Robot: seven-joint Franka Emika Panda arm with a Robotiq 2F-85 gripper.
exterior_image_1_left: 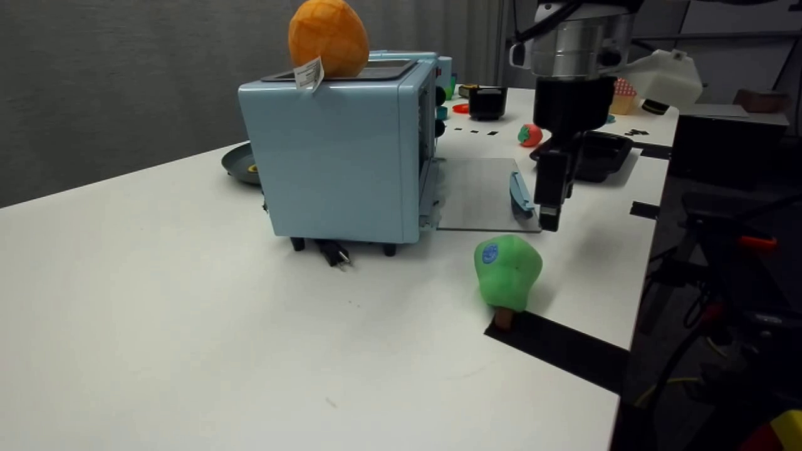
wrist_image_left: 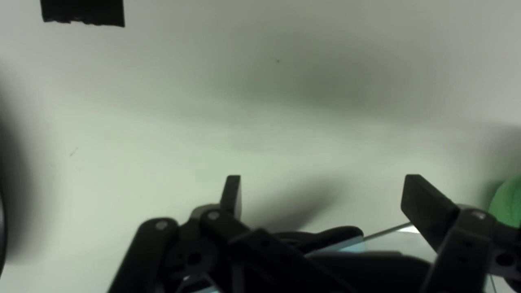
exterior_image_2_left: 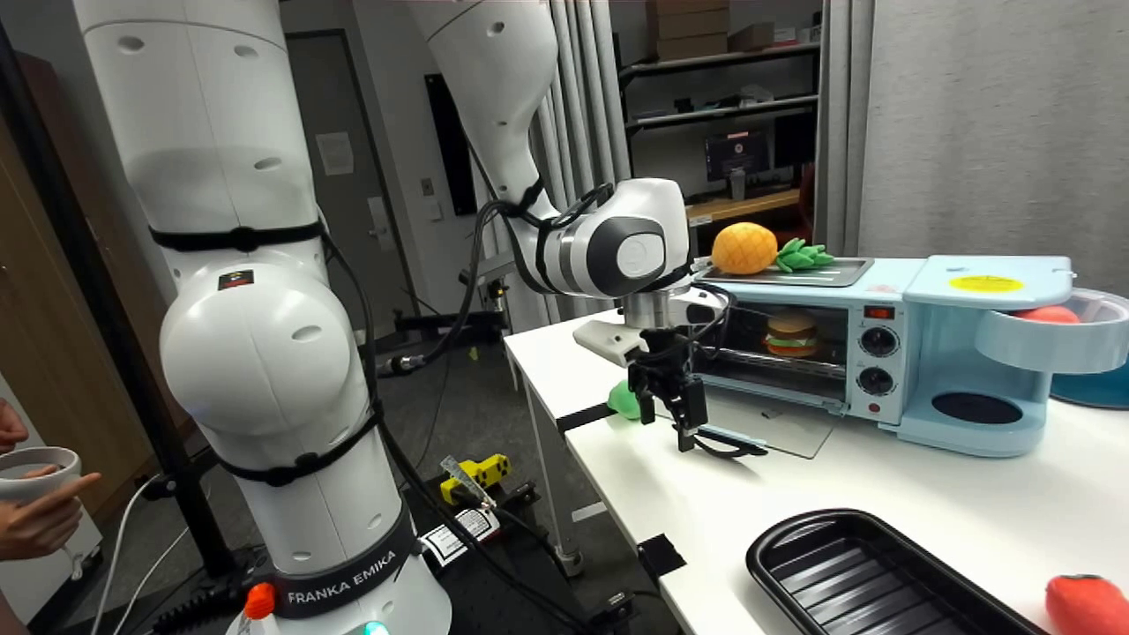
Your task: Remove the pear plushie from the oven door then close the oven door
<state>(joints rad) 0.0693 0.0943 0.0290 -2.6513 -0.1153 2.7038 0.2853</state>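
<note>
Gripper (wrist_image_left: 323,177): jaws spread wide, nothing held; tips hang low near the handle (exterior_image_1_left: 520,193) of the door (exterior_image_1_left: 473,188), contact unclear.
Pear (exterior_image_1_left: 509,269): on the table (exterior_image_1_left: 250,351), off the door, just beside its near edge in an exterior view. Brown stem (exterior_image_1_left: 503,318) points near, over the end of the black tape (exterior_image_1_left: 567,351). Wrist view catches only a green bit at the right edge.
Door: down flat, about table level, running out from the front of the oven (exterior_image_1_left: 332,163); handle along its outer edge.
Oven top: pineapple plush (exterior_image_2_left: 743,248) on a grey tray (exterior_image_2_left: 848,272), green leaves to the right in an exterior view.
Oven inside: burger (exterior_image_2_left: 791,335), upright.
Pan (exterior_image_2_left: 873,573): black, near side of the table in an exterior view, apart from the door; strawberry (exterior_image_2_left: 1085,604) to its right.
Plug (exterior_image_1_left: 334,252): on the table by the oven's feet.
</note>
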